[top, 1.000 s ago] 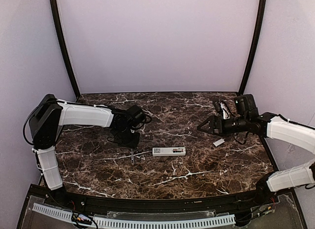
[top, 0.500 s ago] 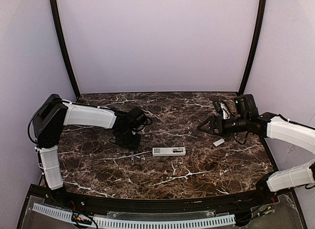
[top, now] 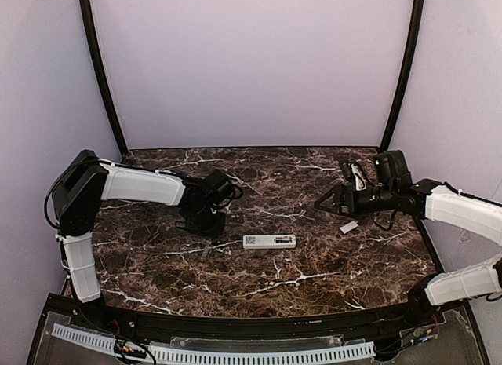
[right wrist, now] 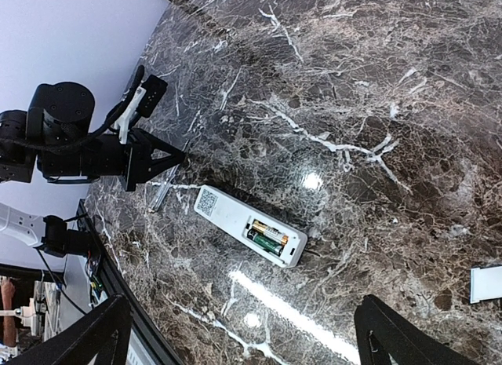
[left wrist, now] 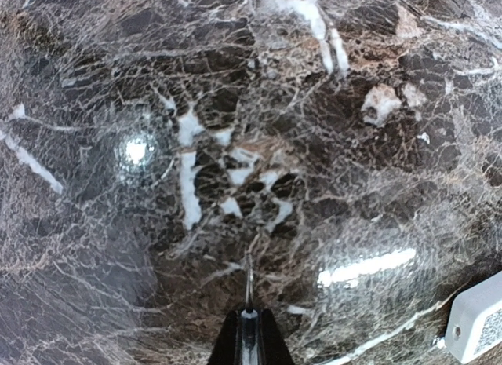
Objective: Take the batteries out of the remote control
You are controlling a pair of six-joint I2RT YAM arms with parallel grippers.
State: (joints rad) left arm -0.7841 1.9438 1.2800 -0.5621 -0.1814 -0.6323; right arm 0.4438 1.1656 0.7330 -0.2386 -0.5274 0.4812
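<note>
The white remote control [top: 269, 241] lies flat mid-table with its back up. In the right wrist view [right wrist: 249, 226] its compartment is open and two batteries [right wrist: 267, 235] lie side by side inside. My left gripper [top: 205, 225] is just left of the remote. In its wrist view [left wrist: 249, 314] it is shut on a thin grey stick tool [left wrist: 249, 282] whose tip points at the marble; the remote's corner [left wrist: 480, 326] shows at lower right. My right gripper [top: 323, 202] hovers open and empty, up and to the right of the remote, its fingers spread wide [right wrist: 241, 306].
A small white cover piece [top: 348, 226] lies on the marble table [top: 314, 279] right of the remote, below my right gripper, and also shows in the right wrist view [right wrist: 486, 285]. Lilac walls and two black posts enclose the table's back and sides.
My left arm has stretched out a little, and the gripper with the tool has shifted slightly. The remote, the cover and the right arm have stayed where they were.
</note>
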